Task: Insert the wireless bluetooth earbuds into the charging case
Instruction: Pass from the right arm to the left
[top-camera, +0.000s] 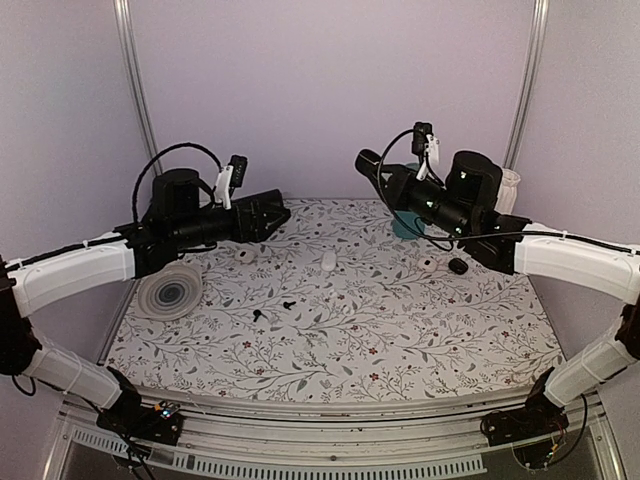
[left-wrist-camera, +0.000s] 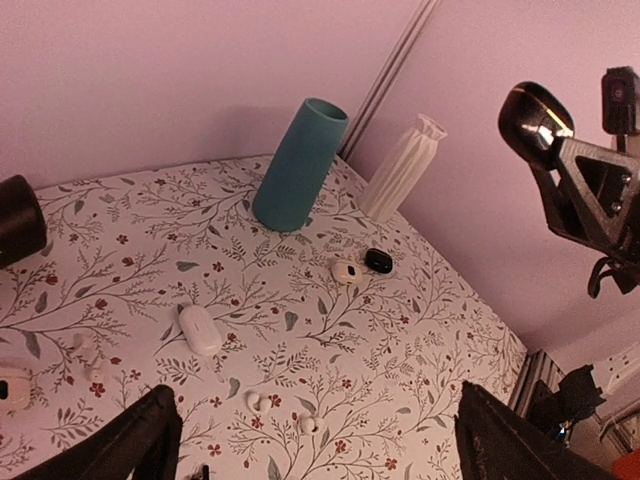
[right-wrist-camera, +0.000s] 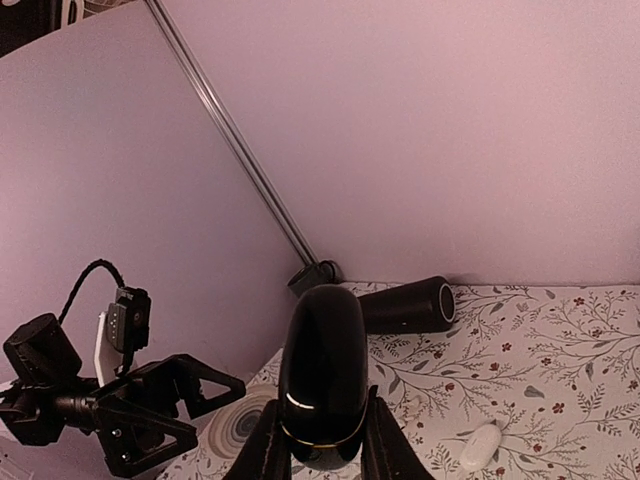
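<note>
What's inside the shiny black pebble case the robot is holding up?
The inside is hidden; only the shell of the shiny black rounded case shows, pinched by the right gripper. Two tiny black earbuds lie out on the flowery tablecloth, so they are not in it.

Plain lilac walls (top-camera: 330, 90) rose behind the floral-covered table (top-camera: 420, 340); two metal posts (top-camera: 135, 90) stood at the table's far corners.

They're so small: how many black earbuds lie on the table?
2: one earbud left of the table's middle, the second earbud just nearer and left of it; others may be hidden.
</note>
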